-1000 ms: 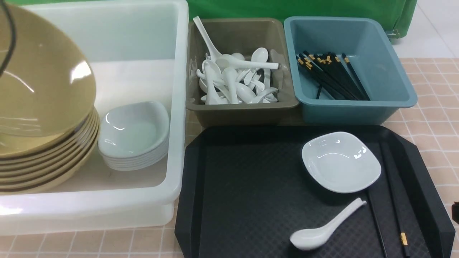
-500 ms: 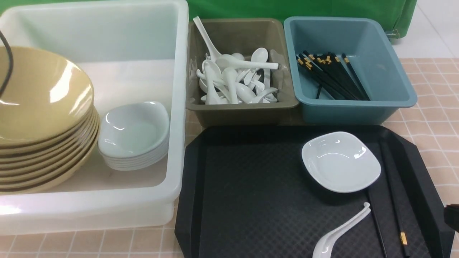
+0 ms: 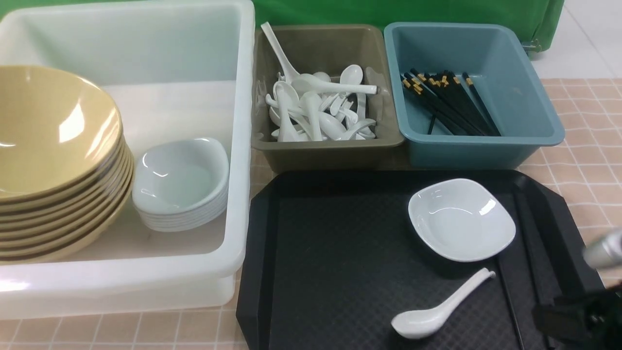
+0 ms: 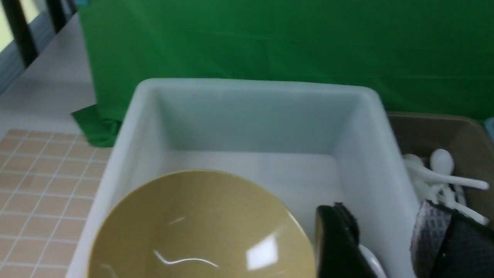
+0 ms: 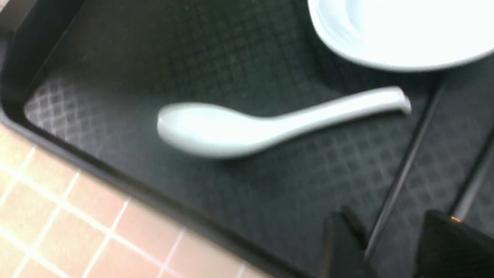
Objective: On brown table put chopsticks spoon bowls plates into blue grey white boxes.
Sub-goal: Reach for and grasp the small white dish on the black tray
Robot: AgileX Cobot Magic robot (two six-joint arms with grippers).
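Note:
A white spoon (image 3: pixel 437 311) (image 5: pixel 251 123) lies on the black tray (image 3: pixel 340 267), near a white plate (image 3: pixel 461 218) (image 5: pixel 405 31). Two black chopsticks (image 3: pixel 509 301) lie along the tray's right side. My right gripper (image 3: pixel 559 321) (image 5: pixel 393 247) is low at the tray's near right corner, open, and one chopstick (image 5: pixel 397 181) runs between its fingers. Yellow bowls (image 3: pixel 53 146) (image 4: pixel 193 231) are stacked in the white tub (image 3: pixel 240 146). My left gripper (image 4: pixel 386 247) is open and empty; it does not show in the front view.
A stack of white plates (image 3: pixel 180 180) sits in the tub beside the bowls. The olive-grey bin (image 3: pixel 330 146) holds several spoons and the blue bin (image 3: pixel 486 150) holds several chopsticks. The tiled brown table (image 3: pixel 593 121) shows at the right.
The tilted yellow bowl came down onto the stack and the left arm left the front view. The spoon tipped up, then lay flat again. My right gripper opened and entered at the bottom right.

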